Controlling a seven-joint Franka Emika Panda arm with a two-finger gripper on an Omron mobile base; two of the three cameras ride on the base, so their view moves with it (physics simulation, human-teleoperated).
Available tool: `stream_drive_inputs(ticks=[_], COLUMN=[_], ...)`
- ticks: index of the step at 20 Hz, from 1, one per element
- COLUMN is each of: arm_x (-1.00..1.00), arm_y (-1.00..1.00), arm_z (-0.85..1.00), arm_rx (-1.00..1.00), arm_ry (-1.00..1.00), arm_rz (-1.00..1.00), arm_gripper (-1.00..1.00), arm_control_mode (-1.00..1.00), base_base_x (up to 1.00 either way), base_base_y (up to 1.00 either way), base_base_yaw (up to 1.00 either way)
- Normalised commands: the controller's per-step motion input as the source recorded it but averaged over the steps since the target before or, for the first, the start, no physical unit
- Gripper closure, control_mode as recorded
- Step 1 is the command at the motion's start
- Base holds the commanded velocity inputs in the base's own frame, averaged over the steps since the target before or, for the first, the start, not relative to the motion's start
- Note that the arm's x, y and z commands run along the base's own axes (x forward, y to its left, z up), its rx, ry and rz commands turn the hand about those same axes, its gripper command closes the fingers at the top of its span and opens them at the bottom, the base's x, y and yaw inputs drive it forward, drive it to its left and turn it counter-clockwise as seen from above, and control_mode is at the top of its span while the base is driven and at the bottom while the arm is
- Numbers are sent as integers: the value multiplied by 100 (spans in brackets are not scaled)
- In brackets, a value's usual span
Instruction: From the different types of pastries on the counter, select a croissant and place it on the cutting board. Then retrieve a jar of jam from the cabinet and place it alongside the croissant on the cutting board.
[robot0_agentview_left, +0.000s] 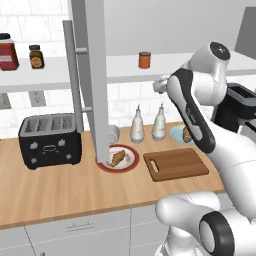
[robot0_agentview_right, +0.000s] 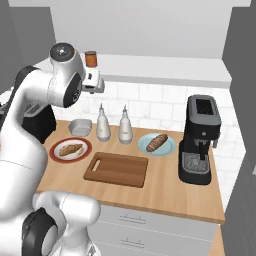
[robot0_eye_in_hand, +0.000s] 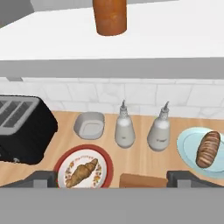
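Observation:
The golden croissant (robot0_agentview_left: 117, 158) (robot0_agentview_right: 70, 149) (robot0_eye_in_hand: 82, 171) lies on a red-rimmed plate (robot0_agentview_left: 131, 166) on the counter (robot0_agentview_left: 60, 190). Left of the bare cutting board (robot0_agentview_left: 175, 164) (robot0_agentview_right: 116, 169) (robot0_eye_in_hand: 140, 180) is that plate; behind the board a darker bun (robot0_agentview_right: 157, 142) (robot0_eye_in_hand: 208, 148) rests on a blue plate. The orange-brown jar of jam (robot0_agentview_left: 144, 59) (robot0_agentview_right: 90, 58) (robot0_eye_in_hand: 110, 16) stands on the cabinet's white shelf (robot0_agentview_left: 125, 70), whose door (robot0_agentview_left: 95, 75) is swung open. My gripper (robot0_agentview_left: 160, 85) (robot0_agentview_right: 97, 82) (robot0_eye_in_hand: 113, 179) hangs open and empty just below the shelf edge, in front of the jar.
A black toaster (robot0_agentview_left: 50, 140) sits left. Two white bottles (robot0_agentview_left: 137, 125) (robot0_agentview_left: 159, 122) and a grey bowl (robot0_agentview_right: 80, 127) stand by the wall. A coffee machine (robot0_agentview_right: 200, 140) is at the right. A red jar (robot0_agentview_left: 7, 52) and an amber jar (robot0_agentview_left: 36, 56) share the shelf's left end.

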Motion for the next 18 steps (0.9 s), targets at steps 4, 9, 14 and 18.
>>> stream_drive_inputs(ticks=[4, 9, 14, 18], arm_x=[15, 7, 0, 0], arm_y=[21, 10, 1, 0], arm_z=[67, 62, 38, 0], arm_rx=[-22, -22, -13, 0], arm_ry=[0, -4, -8, 2], arm_rz=[0, 0, 0, 0], arm_gripper=[-100, -100, -100, -100], arm_control_mode=[-100, -100, -100, -100], base_base_x=[0, 0, 0, 0], base_base_y=[0, 0, 0, 0], base_base_yaw=[0, 0, 0, 0])
